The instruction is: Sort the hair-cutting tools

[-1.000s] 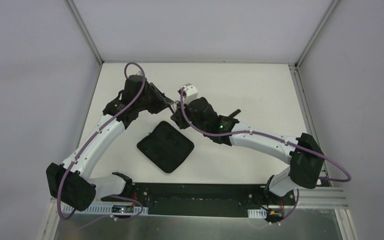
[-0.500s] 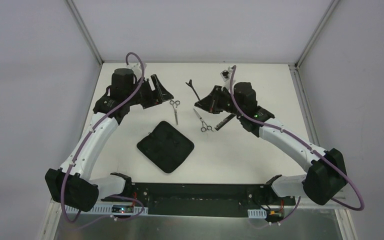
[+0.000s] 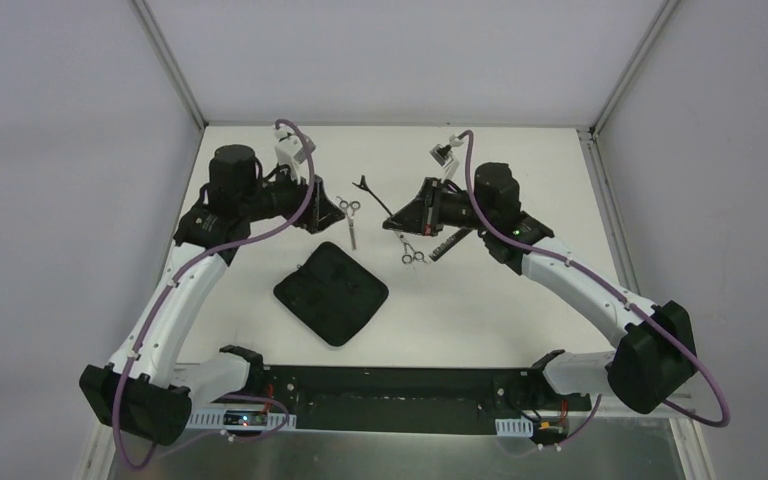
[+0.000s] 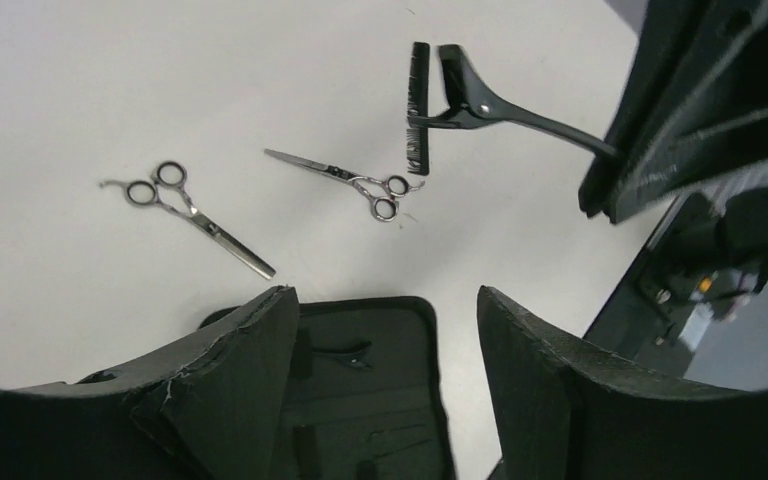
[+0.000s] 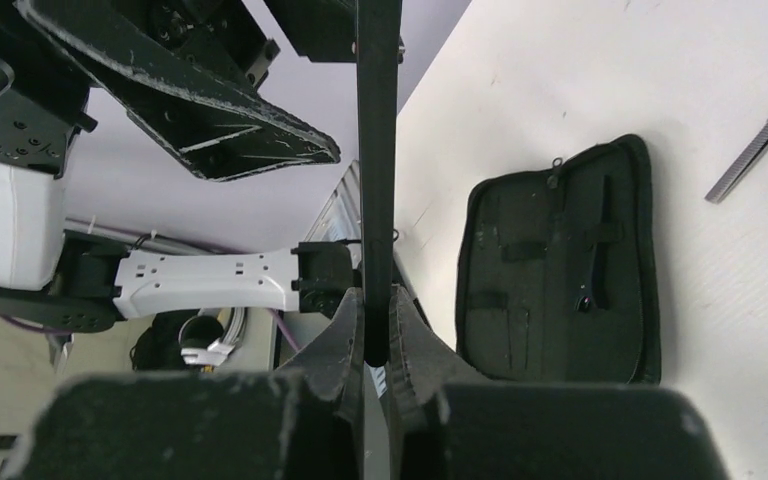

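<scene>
step: stowing clip, I reckon | right claw point(image 5: 377, 315) clenched on thin black clip point(image 5: 378, 150), up off desk point(image 4: 60, 80) | left claw point(image 4: 385, 305) released, empty, over open case point(image 3: 330, 293) | scissors point(image 4: 200, 215), second scissors point(image 4: 350, 180), comb point(image 4: 418, 105) flat on desk | next: probably line clip up with a case strap, ease off

White table point(image 3: 520, 160) boxed in by pale grey walls point(image 3: 60, 150) left, far and right. Metal posts point(image 3: 170, 65) run up both far corners. Black strip point(image 3: 410, 385) along the near edge, shiny metal sheet point(image 3: 400, 460) nearer still. Light's soft and even.
</scene>
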You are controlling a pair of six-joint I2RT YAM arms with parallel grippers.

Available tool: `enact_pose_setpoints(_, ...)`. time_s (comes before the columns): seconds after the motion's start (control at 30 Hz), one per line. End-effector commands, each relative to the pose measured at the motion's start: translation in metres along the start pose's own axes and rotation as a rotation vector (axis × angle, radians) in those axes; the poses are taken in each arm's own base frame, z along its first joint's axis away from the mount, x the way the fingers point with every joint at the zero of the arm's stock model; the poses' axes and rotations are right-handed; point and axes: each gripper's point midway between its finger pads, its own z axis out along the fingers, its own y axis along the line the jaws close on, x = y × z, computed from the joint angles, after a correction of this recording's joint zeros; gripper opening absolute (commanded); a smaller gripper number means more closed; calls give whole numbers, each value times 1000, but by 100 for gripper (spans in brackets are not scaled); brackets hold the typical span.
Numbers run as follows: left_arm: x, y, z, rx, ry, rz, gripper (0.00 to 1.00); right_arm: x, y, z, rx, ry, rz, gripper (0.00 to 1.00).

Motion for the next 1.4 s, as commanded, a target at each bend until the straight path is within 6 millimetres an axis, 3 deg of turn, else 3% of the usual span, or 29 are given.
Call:
enact_pose_setpoints(0.0,-3,-25,-15,153,-69,428,66,-3,32,-9,-105,42,-72,0)
enact_pose_setpoints(0.2,4,-44,-21,266,-107,657,61,9,43,-13,-153,98,-113,0)
enact_pose_setpoints(0.47,-2,-51,-20,302,-126,732,55,28,53,-9,-191,180,-154,0)
enact_pose_setpoints(0.77,4,-54,-21,334,-136,790,36,31,55,-9,-192,195,-168,0)
enact_pose_setpoints(1.23,-5,-37,-24,212,-144,905,36,33,51,-4,-186,225,-153,0)
enact_pose_setpoints(1.37,-5,-41,-24,236,-153,914,36,33,49,-3,-179,224,-150,0)
